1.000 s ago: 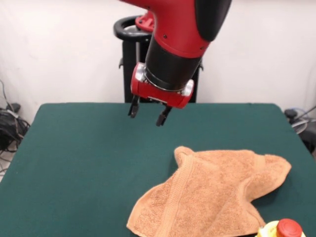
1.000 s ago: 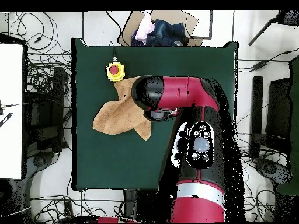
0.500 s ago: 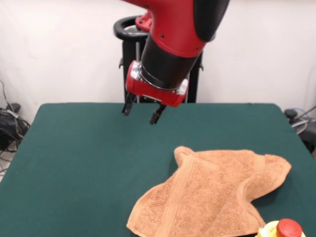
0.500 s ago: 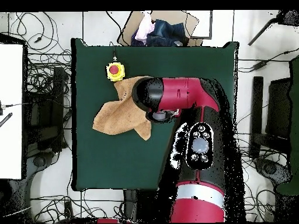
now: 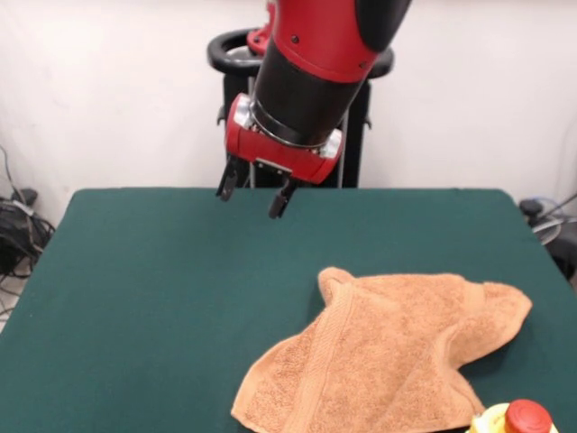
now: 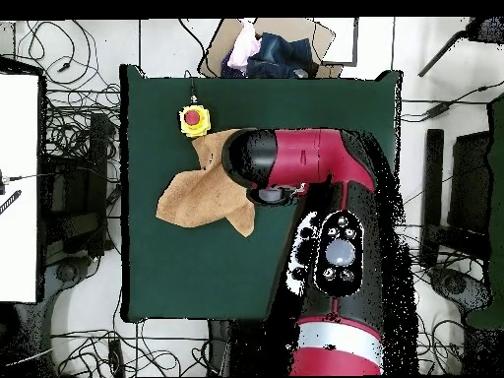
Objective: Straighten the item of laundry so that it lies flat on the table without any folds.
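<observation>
The gripper (image 5: 253, 193) has risen and drifted further from the towel (image 5: 388, 361), toward the front view's left; its spread fingers look unchanged, as far as shows.

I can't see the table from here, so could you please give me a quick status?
Gripper open, empty, above table. Towel crumpled, folds remain. Red button box at its edge.

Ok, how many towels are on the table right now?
1. The orange-tan towel lies rumpled on the green table, beside the yellow-and-red button. The tool hangs open above the table, apart from the towel. The arm hides part of the table in the overhead view.
</observation>
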Available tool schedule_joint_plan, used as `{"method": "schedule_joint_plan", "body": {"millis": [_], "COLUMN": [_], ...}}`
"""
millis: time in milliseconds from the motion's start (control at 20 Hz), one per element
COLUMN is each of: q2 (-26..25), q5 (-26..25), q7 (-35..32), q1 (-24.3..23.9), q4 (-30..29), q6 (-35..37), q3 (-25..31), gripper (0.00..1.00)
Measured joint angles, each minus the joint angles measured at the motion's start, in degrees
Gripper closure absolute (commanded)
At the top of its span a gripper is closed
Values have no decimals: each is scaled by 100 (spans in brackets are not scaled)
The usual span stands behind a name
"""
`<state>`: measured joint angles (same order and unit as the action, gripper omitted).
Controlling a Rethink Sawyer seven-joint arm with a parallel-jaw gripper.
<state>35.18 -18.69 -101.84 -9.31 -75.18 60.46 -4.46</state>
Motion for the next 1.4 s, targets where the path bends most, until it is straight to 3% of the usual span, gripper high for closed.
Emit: {"method": "schedule_joint_plan", "body": {"millis": [700, 900, 1100, 1300, 1400], "q2": [2, 120, 261, 226, 210], "q5": [2, 87, 106, 99, 97], "q7": [0, 0, 0, 0, 0], "q1": [-16, -216, -573, -628, -602], "q4": [-21, -283, -657, -713, -713], "q6": [-288, -1191, -2849, -3664, -3728], "q3": [16, 188, 453, 467, 466], "gripper": [0, 0, 0, 0, 0]}}
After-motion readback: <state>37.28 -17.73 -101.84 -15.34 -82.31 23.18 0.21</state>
